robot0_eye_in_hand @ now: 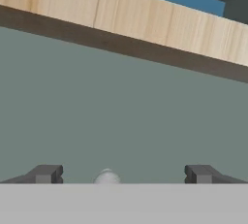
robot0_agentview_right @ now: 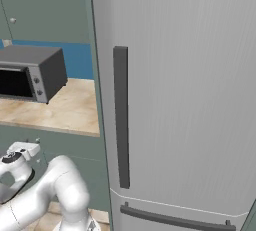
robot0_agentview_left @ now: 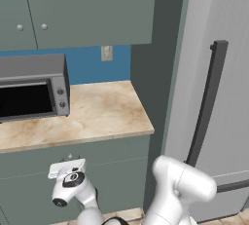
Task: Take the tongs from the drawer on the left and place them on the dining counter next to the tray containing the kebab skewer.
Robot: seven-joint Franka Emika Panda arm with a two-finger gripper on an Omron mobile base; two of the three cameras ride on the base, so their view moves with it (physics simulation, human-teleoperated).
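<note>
In the hand view the gripper [robot0_eye_in_hand: 118,173] sits right up against the flat grey-green front of the drawer [robot0_eye_in_hand: 121,116], its two dark fingertips [robot0_eye_in_hand: 46,173] spread wide apart with the small round silver knob [robot0_eye_in_hand: 107,176] between them, nearer the left tip and touched by neither. Above the panel runs the beige counter edge [robot0_eye_in_hand: 145,24] with a dark shadow line beneath it, leaving the hand a wide stretch of panel between knob and overhang. The left base view shows the arm bent low, its white elbow [robot0_agentview_left: 182,180] by the fridge and the hand [robot0_agentview_left: 68,170] reaching leftward and level at the drawer front just below the counter [robot0_agentview_left: 97,117]. That view also takes in the toaster oven [robot0_agentview_left: 31,87] on the counter's left part, bare stone to its right, a wall outlet [robot0_agentview_left: 106,52] and upper cabinets [robot0_agentview_left: 87,9]. The right base view gives instead the tall grey refrigerator [robot0_agentview_right: 190,90] with its dark vertical handle [robot0_agentview_right: 121,117], close beside the arm's right. The drawer is shut; the tongs cannot be seen.
</note>
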